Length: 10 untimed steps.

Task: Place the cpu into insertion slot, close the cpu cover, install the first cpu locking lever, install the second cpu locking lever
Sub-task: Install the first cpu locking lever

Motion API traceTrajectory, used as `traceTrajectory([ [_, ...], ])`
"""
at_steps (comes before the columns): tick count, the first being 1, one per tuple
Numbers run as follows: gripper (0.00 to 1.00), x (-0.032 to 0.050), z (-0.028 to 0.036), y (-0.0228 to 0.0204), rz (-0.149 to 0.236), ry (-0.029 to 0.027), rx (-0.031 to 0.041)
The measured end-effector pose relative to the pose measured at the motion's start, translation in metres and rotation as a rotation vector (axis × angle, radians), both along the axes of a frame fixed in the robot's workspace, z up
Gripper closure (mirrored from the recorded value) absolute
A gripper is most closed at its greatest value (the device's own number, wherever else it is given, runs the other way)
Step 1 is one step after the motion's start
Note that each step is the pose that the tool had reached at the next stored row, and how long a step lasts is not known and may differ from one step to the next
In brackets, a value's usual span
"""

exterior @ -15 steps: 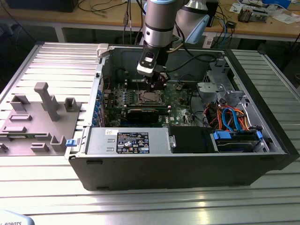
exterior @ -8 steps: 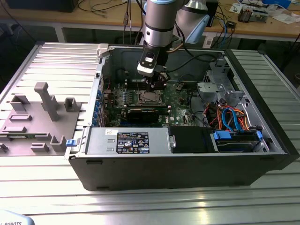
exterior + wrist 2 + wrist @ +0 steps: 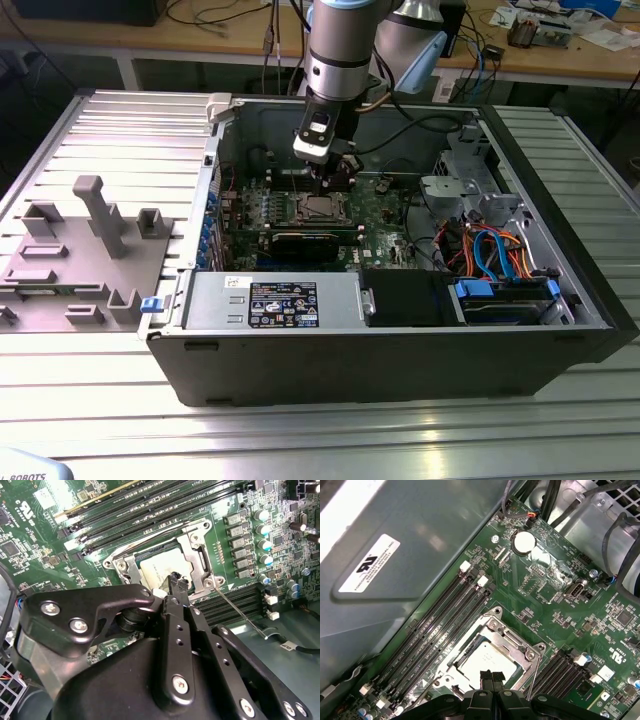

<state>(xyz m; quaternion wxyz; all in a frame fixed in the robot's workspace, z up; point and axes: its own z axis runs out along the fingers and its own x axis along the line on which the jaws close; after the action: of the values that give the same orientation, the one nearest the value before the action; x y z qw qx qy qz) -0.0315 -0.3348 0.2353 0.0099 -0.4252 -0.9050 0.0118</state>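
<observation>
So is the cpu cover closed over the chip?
Closed: the cpu cover lies flat, framing the cpu, in the first wrist view.

A ribbed silver aluminium table (image 3: 300,440) bears an open dark grey computer case (image 3: 380,350). A grey plastic fixture block (image 3: 80,260) lies toward its edge on the exterior view's left.

Silver-grey cpu (image 3: 485,659), green motherboard (image 3: 560,615)

Bright, even light from above fills the exterior view. The ribbed metal desk (image 3: 320,440) shines pale, while the inside of the computer case (image 3: 400,360) lies dimmer. In the first wrist view soft patches of glare sit on the grey case wall (image 3: 420,545), and the coin battery (image 3: 523,542) gleams white. In the second wrist view the black end effector (image 3: 176,580) carries dull highlights.
</observation>
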Motion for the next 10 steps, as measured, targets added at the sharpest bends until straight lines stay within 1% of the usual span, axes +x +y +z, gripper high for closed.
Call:
traceTrajectory([
  [10, 0.89, 0.0000, 0.0000, 0.0000, 0.012, 0.0000, 0.0001],
])
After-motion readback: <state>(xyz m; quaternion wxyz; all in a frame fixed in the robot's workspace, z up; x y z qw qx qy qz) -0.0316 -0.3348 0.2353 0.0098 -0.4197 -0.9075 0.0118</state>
